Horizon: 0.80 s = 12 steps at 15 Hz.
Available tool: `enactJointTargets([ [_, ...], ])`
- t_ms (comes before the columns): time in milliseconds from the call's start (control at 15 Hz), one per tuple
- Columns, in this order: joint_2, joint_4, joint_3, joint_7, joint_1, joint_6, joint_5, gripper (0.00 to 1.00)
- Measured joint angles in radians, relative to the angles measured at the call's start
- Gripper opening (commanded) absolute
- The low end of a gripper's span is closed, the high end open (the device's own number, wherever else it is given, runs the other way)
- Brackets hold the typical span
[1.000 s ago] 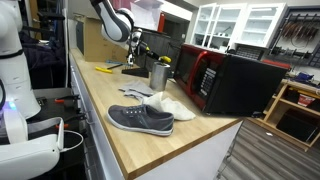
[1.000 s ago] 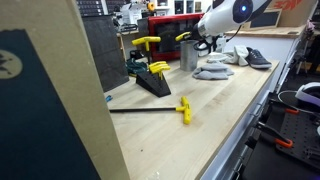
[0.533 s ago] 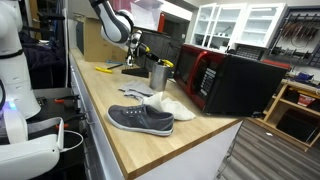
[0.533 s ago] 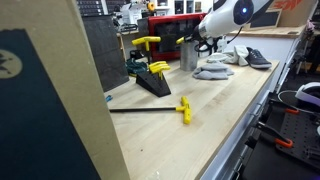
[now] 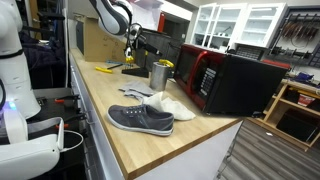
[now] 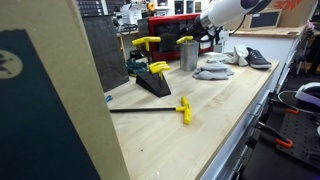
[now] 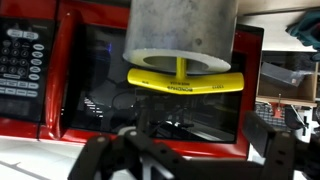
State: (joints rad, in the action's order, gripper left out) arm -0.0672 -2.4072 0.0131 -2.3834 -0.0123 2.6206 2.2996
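Note:
A metal cup [image 5: 159, 75] [image 6: 188, 55] stands on the wooden bench in front of the red and black microwave [image 5: 225, 80]. A yellow T-handle tool [image 7: 185, 82] sits in it, its handle lying across the rim [image 5: 164, 63] [image 6: 185, 40]. My gripper [image 7: 190, 150] is open and holds nothing. The cup [image 7: 182, 30] fills the top of the wrist view, beyond the jaws. In both exterior views the gripper [image 5: 133, 45] [image 6: 209, 32] hangs a little above and beside the cup, apart from the tool.
A grey shoe [image 5: 140, 119] and a white cloth [image 5: 166, 103] lie on the bench past the cup. A black rack of yellow-handled keys [image 6: 147, 76] stands beside it. Another yellow T-handle tool [image 6: 184, 108] lies on the wood. Cabinets stand behind.
The jaws have gone from shut on the yellow handle to open, leaving the tool in the cup. The gripper has lifted up and away from the cup.

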Motion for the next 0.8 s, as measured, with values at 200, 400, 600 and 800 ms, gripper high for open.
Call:
enactJointTargets([
  [200, -0.037, 0.001, -0.012, 0.086, 0.001, 0.088, -0.075, 1.00],
  [400, -0.076, 0.008, -0.027, 0.213, -0.006, 0.203, -0.192, 1.00],
  [600, -0.105, 0.019, -0.052, 0.372, -0.018, 0.337, -0.369, 1.00],
  [800, -0.107, 0.025, -0.075, 0.543, -0.038, 0.444, -0.585, 1.00],
])
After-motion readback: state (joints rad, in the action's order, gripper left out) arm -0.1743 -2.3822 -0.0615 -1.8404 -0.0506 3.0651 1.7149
